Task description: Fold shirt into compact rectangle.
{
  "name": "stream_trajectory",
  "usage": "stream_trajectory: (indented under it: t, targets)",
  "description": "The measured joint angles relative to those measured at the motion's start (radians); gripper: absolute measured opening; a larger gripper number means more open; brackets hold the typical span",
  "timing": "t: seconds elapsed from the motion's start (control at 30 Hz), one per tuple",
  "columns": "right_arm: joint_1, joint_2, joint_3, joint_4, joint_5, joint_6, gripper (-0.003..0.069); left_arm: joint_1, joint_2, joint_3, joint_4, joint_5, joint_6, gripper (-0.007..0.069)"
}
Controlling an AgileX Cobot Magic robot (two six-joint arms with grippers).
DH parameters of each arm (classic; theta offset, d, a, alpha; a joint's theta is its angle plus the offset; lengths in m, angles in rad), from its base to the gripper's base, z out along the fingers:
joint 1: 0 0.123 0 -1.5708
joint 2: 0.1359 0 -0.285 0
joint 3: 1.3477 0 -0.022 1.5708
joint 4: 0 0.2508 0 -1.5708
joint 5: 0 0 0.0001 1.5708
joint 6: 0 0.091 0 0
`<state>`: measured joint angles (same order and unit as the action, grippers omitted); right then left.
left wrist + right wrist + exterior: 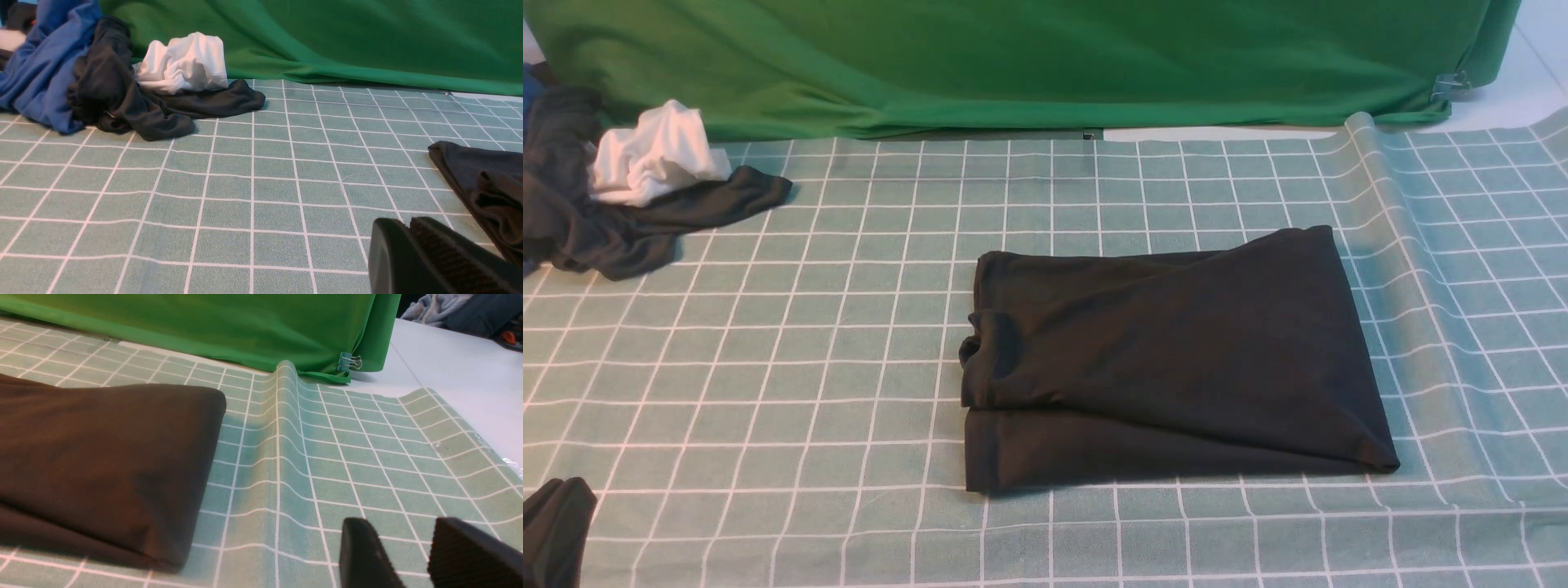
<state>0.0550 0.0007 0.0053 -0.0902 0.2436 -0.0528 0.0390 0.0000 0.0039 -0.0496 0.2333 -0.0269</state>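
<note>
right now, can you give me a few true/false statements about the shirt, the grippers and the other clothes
1. The shirt lies folded on the checked tablecloth. True.
2. The right gripper holds the shirt. False: its jaws are apart, with nothing between them, beside the shirt.
3. A white cloth rests on a dark grey garment. True.
4. The left gripper is wide open. False: it is shut.
5. The backdrop is blue. False: green.

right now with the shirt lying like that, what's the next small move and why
Probably a last tidy-up: bring the right gripper, jaws apart and empty, to the shirt's flared right edge and square it. The shirt is already folded flat on the checked tablecloth, but it is wider at the right than the left, so not yet a clean rectangle. The left gripper is shut and clear of it.
</note>
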Motion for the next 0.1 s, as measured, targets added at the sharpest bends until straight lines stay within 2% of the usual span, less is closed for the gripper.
stream_trajectory:
  t: [0.1]
  targets:
    - [0.0, 0.0, 0.0, 0.0, 0.0, 0.0, 0.024, 0.0, 0.0, 0.0, 0.0, 0.0, 0.0, 0.0013]
